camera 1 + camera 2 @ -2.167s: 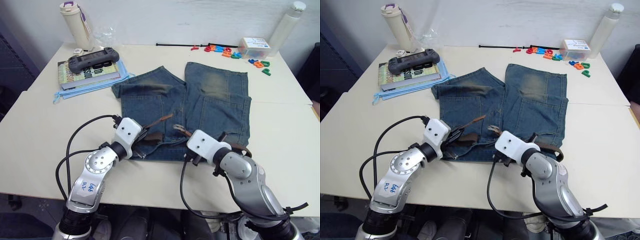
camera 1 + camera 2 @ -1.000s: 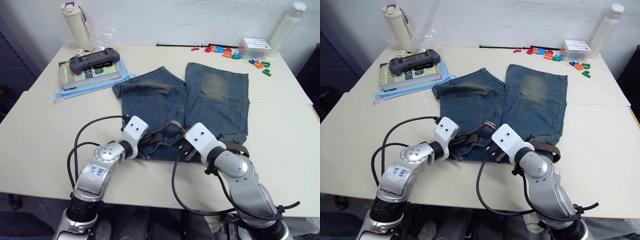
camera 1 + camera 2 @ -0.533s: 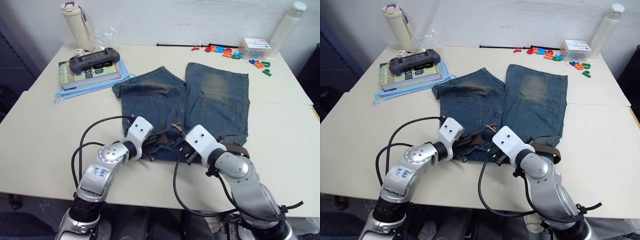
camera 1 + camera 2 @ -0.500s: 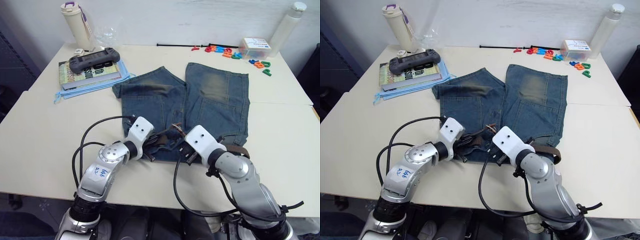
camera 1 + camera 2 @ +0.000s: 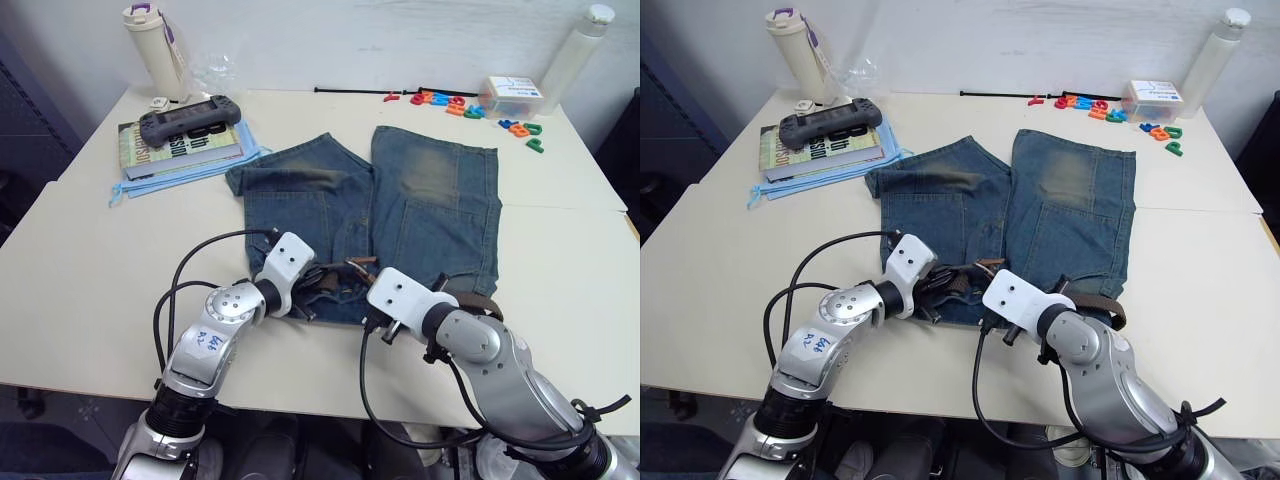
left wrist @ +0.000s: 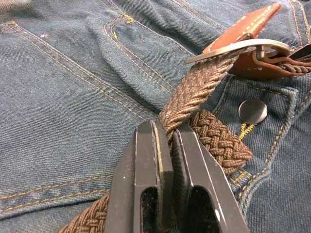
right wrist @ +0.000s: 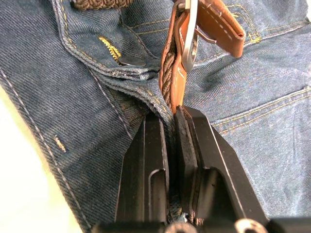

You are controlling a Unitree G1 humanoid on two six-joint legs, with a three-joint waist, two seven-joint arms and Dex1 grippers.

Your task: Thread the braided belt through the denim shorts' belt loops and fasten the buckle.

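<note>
Both tools are closed on the belt at the front of the shorts (image 5: 400, 215): the left tool (image 6: 167, 145) is seen pinching the braided strap (image 6: 194, 90) between nearly shut fingers, and the right tool (image 7: 171, 119) is clamped on the leather end just below the buckle (image 7: 189, 29). The strap is seen running from the left tool up through the silver frame, over the waistband beside the metal button (image 6: 252, 110), with a second run of braid lying under it. The shorts lie flat on the bench (image 5: 90, 250), waistband toward the robot, and the two tools meet at its middle, close together. Several risks can be judged. The strap could be dragged back out of the frame if the left tool pulls along the wrong line, since its hold is narrow and the braid is springy. The prong may miss the weave if the buckle is tilted by the right tool, whose grip sits on the edge of the leather and could slip. Denim appears to be caught beside the right fingers, so the waistband could be lifted with the buckle. How many loops have been threaded cannot be told.
</note>
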